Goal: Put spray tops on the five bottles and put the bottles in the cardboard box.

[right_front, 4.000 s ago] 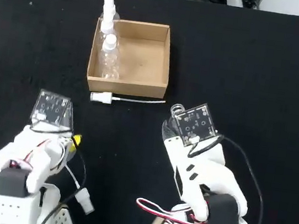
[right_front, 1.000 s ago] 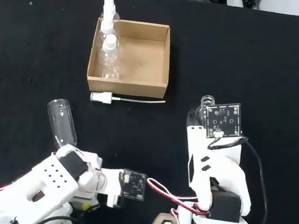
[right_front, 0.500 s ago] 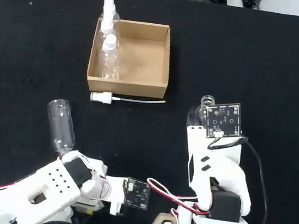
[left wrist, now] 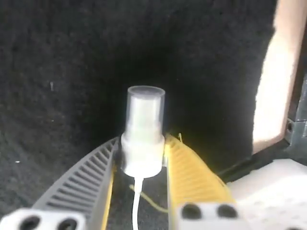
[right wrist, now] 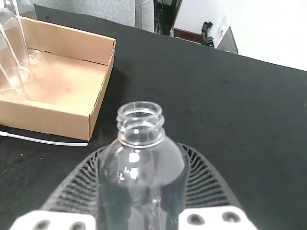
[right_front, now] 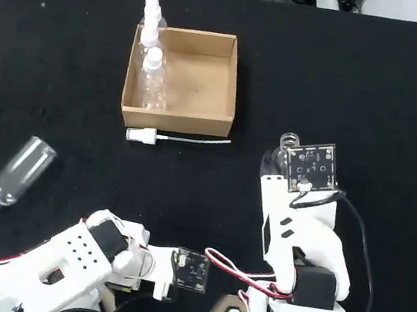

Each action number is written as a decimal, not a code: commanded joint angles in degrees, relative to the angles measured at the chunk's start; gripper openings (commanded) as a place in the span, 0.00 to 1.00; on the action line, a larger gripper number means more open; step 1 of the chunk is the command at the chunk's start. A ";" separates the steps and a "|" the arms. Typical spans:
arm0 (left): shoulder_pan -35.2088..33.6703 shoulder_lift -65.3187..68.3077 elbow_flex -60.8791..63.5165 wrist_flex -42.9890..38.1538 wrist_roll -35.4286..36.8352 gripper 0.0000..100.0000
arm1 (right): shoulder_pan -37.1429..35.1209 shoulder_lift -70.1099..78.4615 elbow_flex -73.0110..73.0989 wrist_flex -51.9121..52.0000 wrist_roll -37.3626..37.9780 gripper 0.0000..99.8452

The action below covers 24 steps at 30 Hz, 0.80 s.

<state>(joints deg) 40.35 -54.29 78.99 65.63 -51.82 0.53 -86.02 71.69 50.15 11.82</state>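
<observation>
So the left gripper (left wrist: 141, 143) is pinching a spray top (left wrist: 145, 112), the right gripper (right wrist: 143, 149) hugs an open bottle (right wrist: 141, 179), and a spare bottle (right_front: 21, 165) lies sideways on the table (right_front: 372, 94).

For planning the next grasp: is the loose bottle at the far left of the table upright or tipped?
Tipped. The bottle lies on its side on the black table, its bare neck toward the near edge.

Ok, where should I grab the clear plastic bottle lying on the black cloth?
Probably across the mid-body of the clear plastic bottle, coming straight down from above and closing across its long axis: it lies on its side, round and diagonal, neck pointing near-left.
</observation>
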 commanded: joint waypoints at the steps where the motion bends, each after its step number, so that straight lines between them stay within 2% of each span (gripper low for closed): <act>1: 0.04 -0.70 -5.49 2.90 0.44 0.06 | 1.41 -0.40 -0.48 -1.93 0.18 0.05; 6: -1.01 -0.70 -12.53 10.29 0.44 0.06 | 1.41 -0.40 -0.48 -1.93 0.18 0.05; 14: -9.89 -0.70 -17.89 11.16 0.53 0.06 | 1.41 -0.40 -0.48 -1.93 0.18 0.05; 24: -11.91 -0.70 -23.87 11.16 11.52 0.06 | 1.41 -0.40 -0.40 -1.93 0.18 0.05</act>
<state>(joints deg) 29.19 -54.29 60.18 76.53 -44.09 0.53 -86.02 71.69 50.15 11.82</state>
